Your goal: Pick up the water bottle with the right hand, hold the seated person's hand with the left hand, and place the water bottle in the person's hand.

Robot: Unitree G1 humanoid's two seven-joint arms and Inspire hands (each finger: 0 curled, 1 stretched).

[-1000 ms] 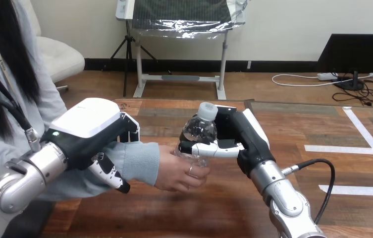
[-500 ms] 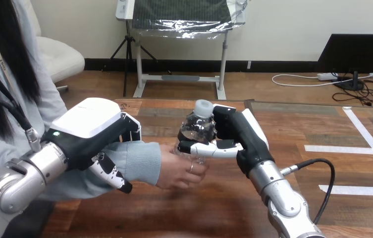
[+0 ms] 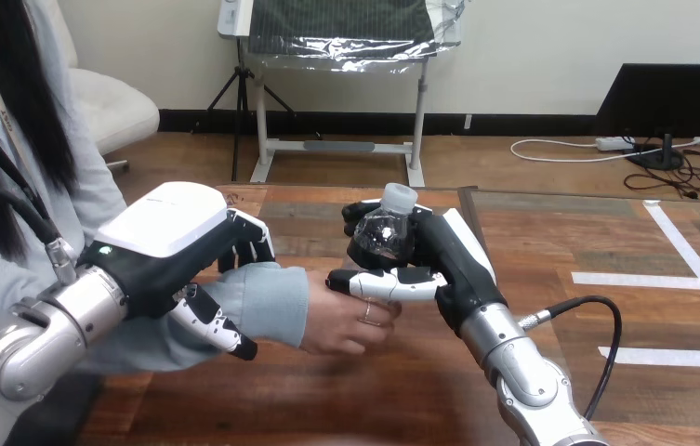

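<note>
A clear water bottle [image 3: 384,234] with a white cap stands a little tilted above the table's middle. My right hand [image 3: 455,253] is opening around it, thumb across its front and fingers behind. The person's hand [image 3: 346,316] reaches in from the left, cupped under and against the bottle's base, just below my thumb. My left hand [image 3: 167,234] lies over the person's grey sleeve at the wrist, fingers curled over its top and thumb [image 3: 220,331] beneath it.
The wooden table [image 3: 550,242] stretches away to the right, with white tape lines [image 3: 648,279] on it. The person sits close at the left edge. A black cable [image 3: 597,321] loops from my right forearm.
My right hand has shifted the bottle slightly right and tipped it. The person's hand has risen a little toward the bottle's base. My left hand stays on the wrist.
</note>
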